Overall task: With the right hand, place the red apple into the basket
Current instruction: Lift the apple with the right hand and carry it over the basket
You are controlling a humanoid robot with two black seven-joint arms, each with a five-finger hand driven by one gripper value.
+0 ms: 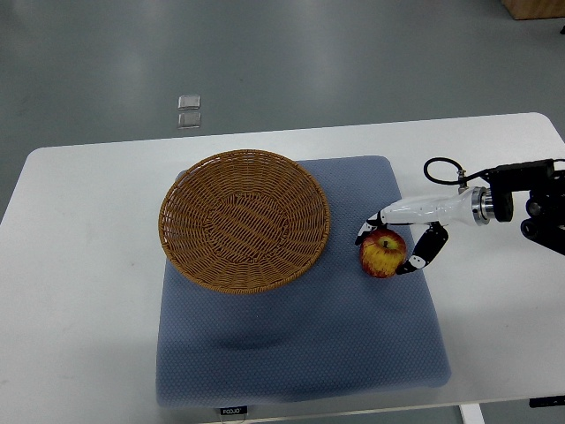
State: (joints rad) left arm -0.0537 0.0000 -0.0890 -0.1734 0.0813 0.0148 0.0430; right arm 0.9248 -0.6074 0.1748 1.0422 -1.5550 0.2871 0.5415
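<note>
The red apple [383, 254] sits on the blue mat [300, 353], stem dimple up, red with a yellow patch on its lower side, just beside the basket [244, 220] at the basket's 3 o'clock to 4 o'clock edge and not touching it as far as can be seen. The right hand [395, 238] reaches in from 3 o'clock and cups the apple: white fingers with dark tips curve over its far side toward 10 o'clock, while a dark thumb [424, 251] presses at its 3 o'clock to 4 o'clock side, so the hand is closed around the fruit, which rests on the mat. The wicker basket is round, shallow and brown, lying on the mat's upper left part with its rim overhanging the mat's left edge a little. The mat covers the middle of the white desk [79, 291]. Behind the hand, the black wrist and arm [530, 203] run off the picture at 3 o'clock, with a black cable [439, 164] looping above the wrist. On the grey floor beyond the desk, at 11 o'clock, lie two small clear squares [189, 111].
</note>
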